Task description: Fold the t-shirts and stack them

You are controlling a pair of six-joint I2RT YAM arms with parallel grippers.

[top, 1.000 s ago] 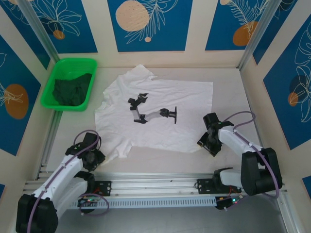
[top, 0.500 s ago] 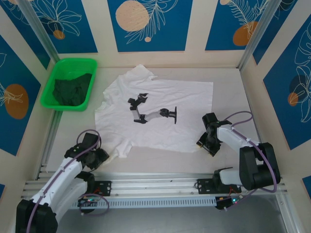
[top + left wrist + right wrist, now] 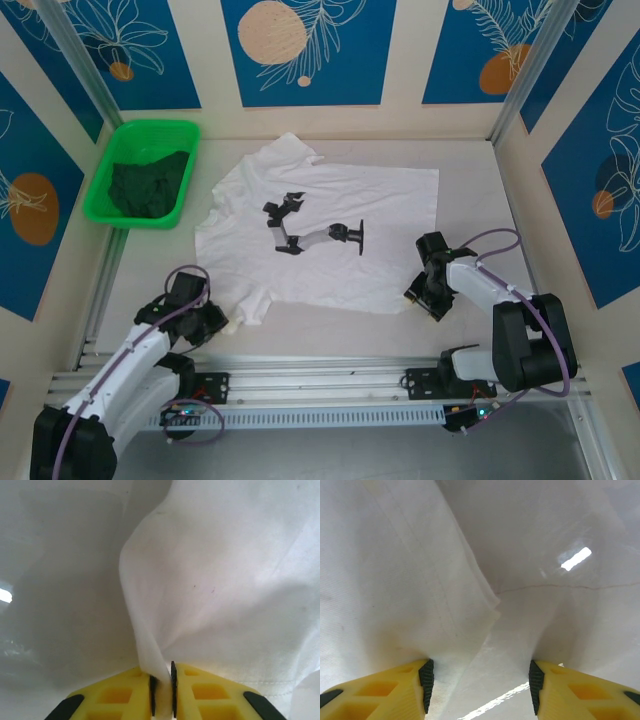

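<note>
The white short-sleeved cloth t-shirt (image 3: 390, 215) lies spread flat in the middle of the pale table (image 3: 470, 170). Its small black chest print (image 3: 310, 232) faces up, its collar points to the left, and its hem is at the right. The second t-shirt, the plain dark green one (image 3: 148, 185), lies crumpled inside the bright green plastic tray (image 3: 155, 126) at the far left corner, well apart from the white one.

The left arm rises from its base at the near left edge and leans far and to the right, with its wrist low over the table. The left gripper (image 3: 215, 322) is at the near left part of the white t-shirt, beside the near sleeve. In the left wrist view its yellow fingers (image 3: 200, 692) are pressed almost together, and a thin raised fold of the white cloth is pinched between them (image 3: 162, 680). The cloth climbs from the fingers in a soft ridge.

The right arm bends from its base at the near right edge, and its forearm reaches to the left, toward the near right corner of the white t-shirt. The right gripper (image 3: 418, 296) is low at this corner. In the right wrist view its jaws stand wide apart (image 3: 481, 675). The edge of the white cloth runs between them, with cloth on the left and bare table on the right, and the fingers do not hold it.
</note>
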